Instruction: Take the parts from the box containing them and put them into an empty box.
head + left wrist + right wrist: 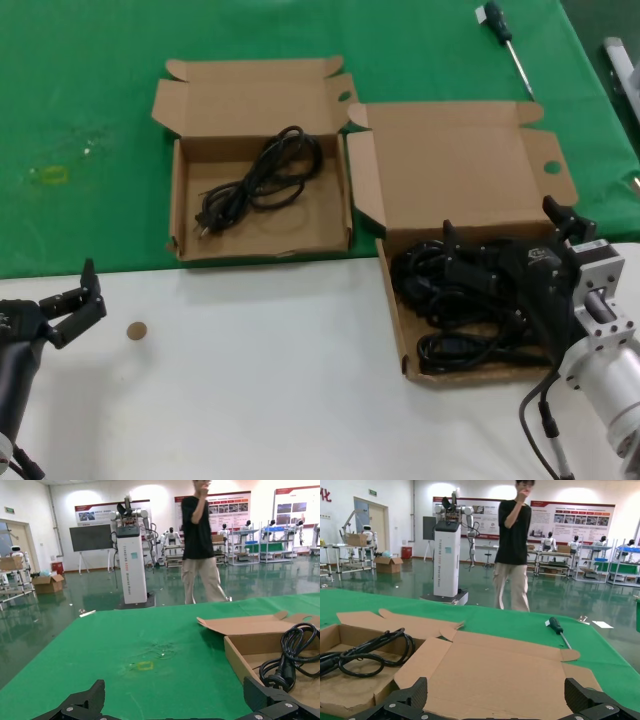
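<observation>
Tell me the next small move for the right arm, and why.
Probably lower the right gripper a little and shut its jaws on one cord. The jaws stand open just above the pile of cords in the right-hand box, holding nothing. The other box holds one cord. The left gripper waits open, off to the side.

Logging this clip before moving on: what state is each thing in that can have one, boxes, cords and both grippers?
Left cardboard box: lid open, one cord inside.
Coiled power cord: lying loose on that box's floor.
Right cardboard box: lid open, holding cords.
Pile of power cords: tangled, in the right box.
Right gripper: open, over the pile.
Left gripper: open, empty, over the white table.
Screwdriver: lying flat on the green cloth.
</observation>
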### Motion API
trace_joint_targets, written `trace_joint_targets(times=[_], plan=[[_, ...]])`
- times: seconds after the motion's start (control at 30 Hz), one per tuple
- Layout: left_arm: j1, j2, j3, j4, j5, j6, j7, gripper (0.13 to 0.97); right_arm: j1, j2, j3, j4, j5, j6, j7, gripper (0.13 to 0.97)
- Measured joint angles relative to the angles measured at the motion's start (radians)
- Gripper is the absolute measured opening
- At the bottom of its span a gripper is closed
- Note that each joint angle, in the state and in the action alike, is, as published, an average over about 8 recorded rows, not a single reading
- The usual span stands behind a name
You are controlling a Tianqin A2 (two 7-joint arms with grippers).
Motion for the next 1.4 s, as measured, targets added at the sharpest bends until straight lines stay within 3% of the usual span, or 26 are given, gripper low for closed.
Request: trace_joint_targets(times=[1.4], plan=[[0.000,0.000,0.000,0.000,0.000,0.000,0.000,0.966,0.000,0.000,0.000,0.000,0.000,0.000,0.000,0.966]])
